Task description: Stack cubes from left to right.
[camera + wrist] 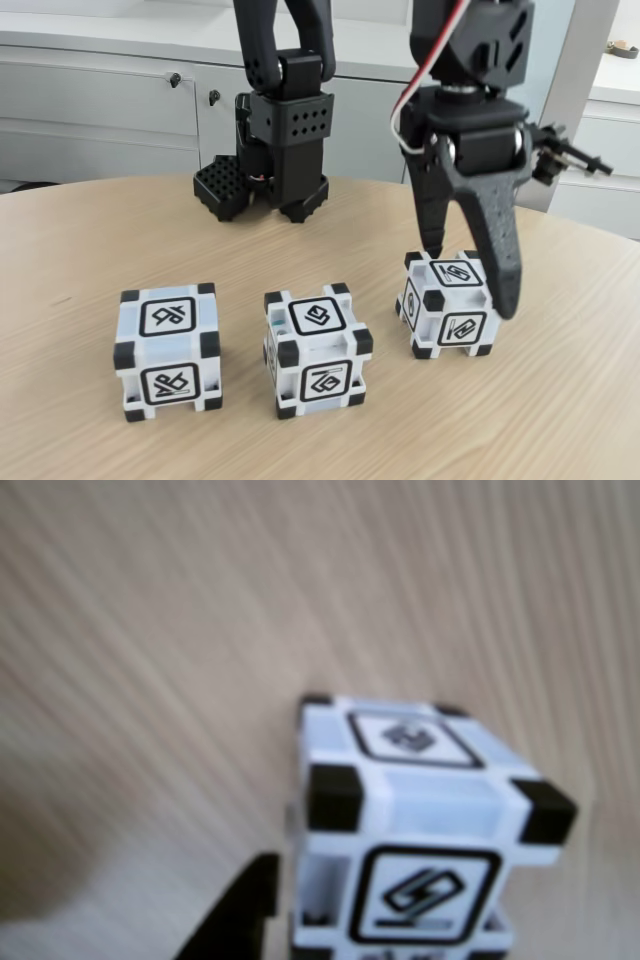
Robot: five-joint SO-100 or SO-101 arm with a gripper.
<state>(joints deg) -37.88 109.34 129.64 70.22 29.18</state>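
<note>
While the three cubes sit apart in a row on the wooden bench (90, 240), the end effector (470, 275) stands spread wide around the right-hand cube (447, 303) in the fixed view, one finger behind its far left corner and the broader finger (497, 240) down along its right side. Whether either finger touches the plastic I cannot tell. Taking that right-hand cube as landmark, the middle cube (316, 348) lies to its left and a little nearer the camera, and the left cube (168, 350) lies farther left again, well apart from it. The arm's black base (275, 160) stands behind the landmark, to the left.

In the wrist view the same cube (425, 830) fills the lower right, blurred, with a dark finger tip (240, 910) just beside its left face.

These cubes look like rigid, hollow plastic, so probably light and unlikely to deform or break under a firm squeeze. The smooth pale faces may be slippery; I judge the best hold to be across two opposite side faces at mid-height, pads flat between the black corner blocks, so the cube stays level for stacking. A grip skewed onto a corner could twist it.

No containers are on the bench, and nothing is stacked yet.
</note>
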